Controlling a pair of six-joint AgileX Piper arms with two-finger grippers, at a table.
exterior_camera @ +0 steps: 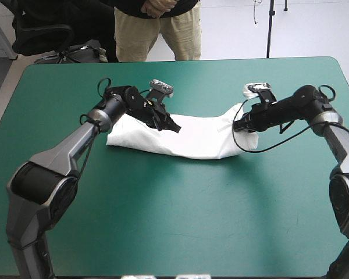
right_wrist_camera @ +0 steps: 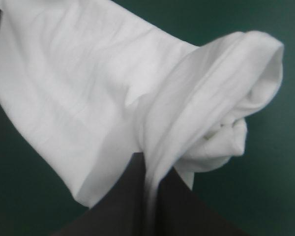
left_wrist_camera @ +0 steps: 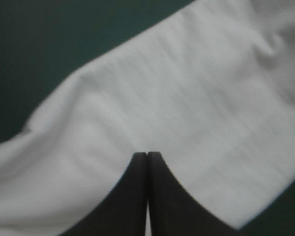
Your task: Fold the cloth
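Left claw (left_wrist_camera: 147,154): pressed together, empty above shirt (exterior_camera: 192,139).
Right claw (right_wrist_camera: 148,164): nipped on shirt's bunched end (thick, rolled).
Shirt: lay as long band on table (exterior_camera: 174,221), held by right claw only.
Risk: could have lost thin right pinch under uneven pull, skewing fold.

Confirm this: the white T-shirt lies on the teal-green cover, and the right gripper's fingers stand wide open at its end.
Not open: the right gripper is shut on the T-shirt, cloth pinched between its fingers, as the right wrist view shows. The rest holds.
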